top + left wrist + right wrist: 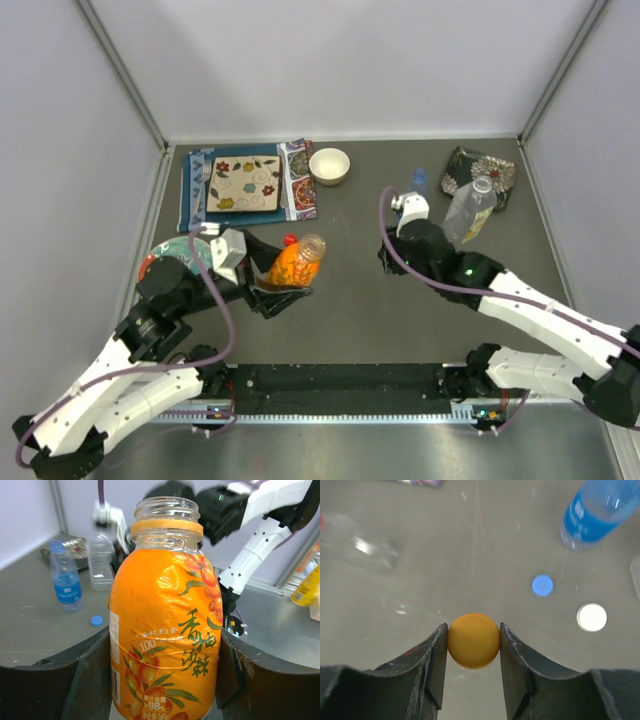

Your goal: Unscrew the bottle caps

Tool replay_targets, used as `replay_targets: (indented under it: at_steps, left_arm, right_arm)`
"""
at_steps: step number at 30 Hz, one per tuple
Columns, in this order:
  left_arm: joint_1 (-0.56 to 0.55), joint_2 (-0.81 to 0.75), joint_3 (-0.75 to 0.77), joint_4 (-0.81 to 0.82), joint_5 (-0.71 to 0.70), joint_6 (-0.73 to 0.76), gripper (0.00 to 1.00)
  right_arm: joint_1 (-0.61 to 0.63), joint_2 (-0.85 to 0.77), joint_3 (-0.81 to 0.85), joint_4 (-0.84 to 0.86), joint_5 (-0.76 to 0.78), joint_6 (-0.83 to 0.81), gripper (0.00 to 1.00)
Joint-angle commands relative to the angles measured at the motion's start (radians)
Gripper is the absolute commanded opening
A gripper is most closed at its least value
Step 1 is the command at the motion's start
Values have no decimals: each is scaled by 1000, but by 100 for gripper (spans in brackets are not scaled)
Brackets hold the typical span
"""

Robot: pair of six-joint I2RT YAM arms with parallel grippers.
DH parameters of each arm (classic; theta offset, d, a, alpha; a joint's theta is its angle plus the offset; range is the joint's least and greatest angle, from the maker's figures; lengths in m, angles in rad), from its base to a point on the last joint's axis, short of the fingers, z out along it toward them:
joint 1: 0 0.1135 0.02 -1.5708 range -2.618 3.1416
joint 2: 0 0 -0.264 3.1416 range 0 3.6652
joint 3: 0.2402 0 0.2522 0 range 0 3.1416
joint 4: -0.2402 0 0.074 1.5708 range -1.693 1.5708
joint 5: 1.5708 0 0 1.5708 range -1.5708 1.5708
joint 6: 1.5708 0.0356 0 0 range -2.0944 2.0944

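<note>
Losing the right gripper [473, 647] under its own wrist in top view; only catching it in right wrist cam, pinching orange cap [473, 640] btwn both fingers, grey table [470, 555] behind.

Cropping blue-tinted bottle [600, 512] at frame top there, neck not showing. Seeing blue at its top in left wrist cam, not telling cap or ring. Blurring a clear shape [360, 547] at left, prob. a bottle, not telling which.

Showing left gripper [165, 690] clamping orange bottle [165, 630] by the body, fingers [92, 675] touching both sides, neck open, orange ring on. Tilting in top view, left-centre of table, base hidden by gripper.

Lying loose on table: blue cap [542, 585] and white cap [591, 617], near each other, apart, beside blue-tinted bottle. Barely showing either in top view. Sitting just behind orange bottle: red cap [289, 240], contact unclear.

Standing back right: clear bottle [470, 208]. Sitting at back: white bowl [329, 165] beside patterned cloth [245, 183]. Cutting off yellow bottle [307, 587] at right edge of left wrist cam. Blocking bkgd there: right arm [260, 530].
</note>
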Motion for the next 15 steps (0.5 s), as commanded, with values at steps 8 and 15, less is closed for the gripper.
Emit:
replay_targets:
  at_steps: [8,15]
  left_arm:
    - [1,-106,-24,-65,-148,62,40]
    - [1,-121,-36,-82,-171,68,41]
  right_arm:
    - [-3,338,-177,251,-6,190,0]
    - [-4,501,-167,287,-15,202,0]
